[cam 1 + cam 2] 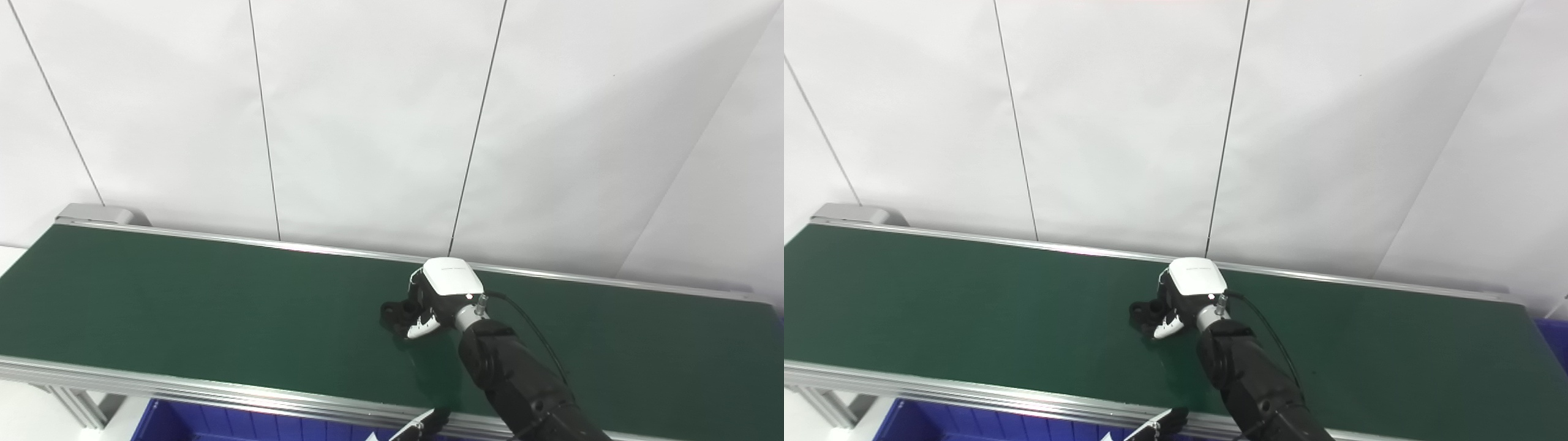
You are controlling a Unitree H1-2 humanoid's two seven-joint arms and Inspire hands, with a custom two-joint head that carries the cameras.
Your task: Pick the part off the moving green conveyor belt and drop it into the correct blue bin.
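Observation:
A small black part (394, 311) lies on the green conveyor belt (184, 306) near its middle. My right hand (436, 298), with a white back and black fingers, reaches over the belt from the lower right. Its fingers curl down around the part, which still touches the belt; the same grasp shows in the right eye view (1176, 300). Only the tips of my left hand (422, 426) show at the bottom edge, below the belt's near rail. I cannot tell how that hand stands.
A blue bin (202, 422) sits below the belt's near rail at the bottom left. The corner of another blue bin (1557, 343) shows past the belt's right end. A white panelled wall stands behind the belt.

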